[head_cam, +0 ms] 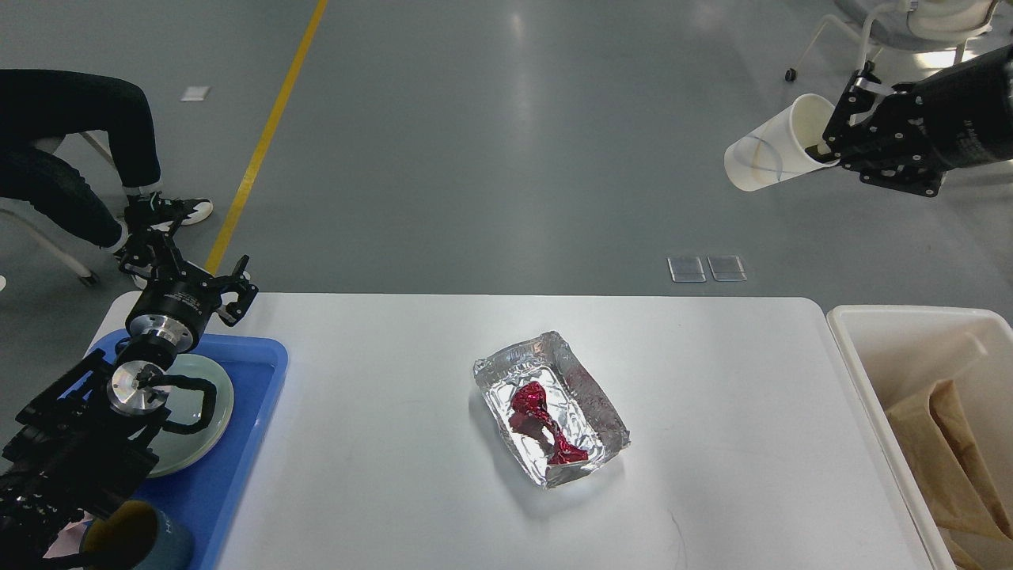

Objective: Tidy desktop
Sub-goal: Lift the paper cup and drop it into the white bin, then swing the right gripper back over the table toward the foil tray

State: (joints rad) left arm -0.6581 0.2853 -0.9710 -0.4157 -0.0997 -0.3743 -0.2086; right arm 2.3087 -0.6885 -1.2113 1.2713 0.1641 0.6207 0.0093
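Observation:
The white desktop (712,396) fills the lower half of the head view. A crumpled silver foil tray (589,400) lies at its middle with a red crumpled wrapper (542,419) inside. My right gripper (832,136) is shut on the rim of a white paper cup (764,158). It holds the cup tilted on its side, high at the upper right, beyond the table's far right corner. My left gripper (194,265) is open and empty over the far left corner of the desktop, above the back of the blue tray (249,419).
The blue tray holds a pale green plate (202,416) and a dark mug (138,538), partly hidden by my left arm. A cream-white bin (870,348) with brown paper (942,451) stands at the desktop's right end. A seated person's legs (87,150) are at far left.

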